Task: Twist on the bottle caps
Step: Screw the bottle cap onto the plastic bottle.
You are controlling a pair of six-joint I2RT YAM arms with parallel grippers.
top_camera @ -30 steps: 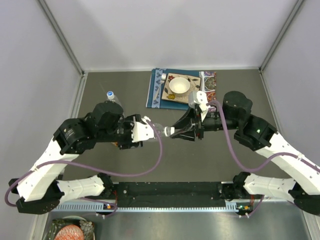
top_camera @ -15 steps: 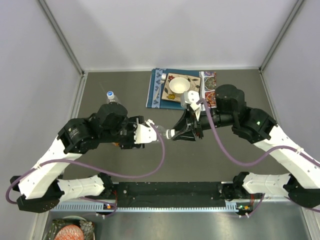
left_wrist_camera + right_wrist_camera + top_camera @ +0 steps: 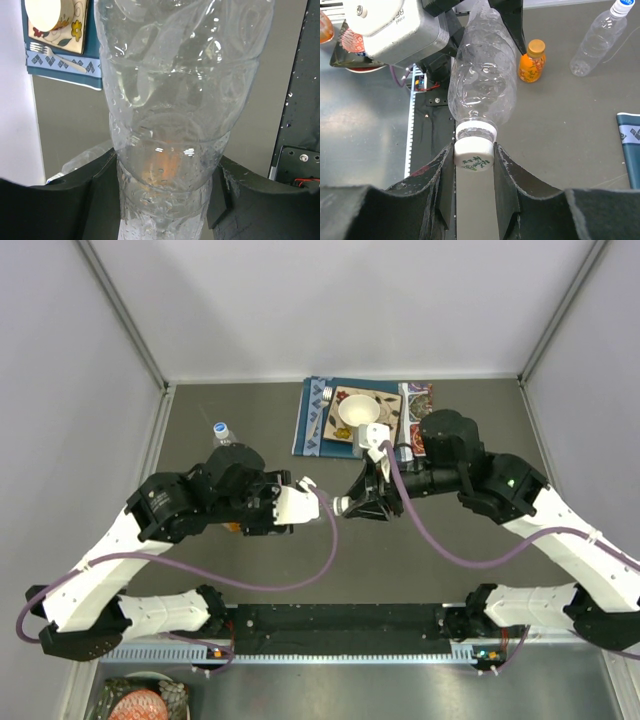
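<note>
The white bottle cap [image 3: 474,153] sits right at the mouth of the clear water bottle [image 3: 482,75], pinched tight between the fingers of the right gripper [image 3: 473,167]. The left gripper [image 3: 167,185] squeezes the bottle's body from both sides. It holds the bottle sideways above the table [image 3: 400,560], between the two arms.

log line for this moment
left fingers: gripping clear bottle | right fingers: shut on white cap at its neck | orange bottle: capped
</note>
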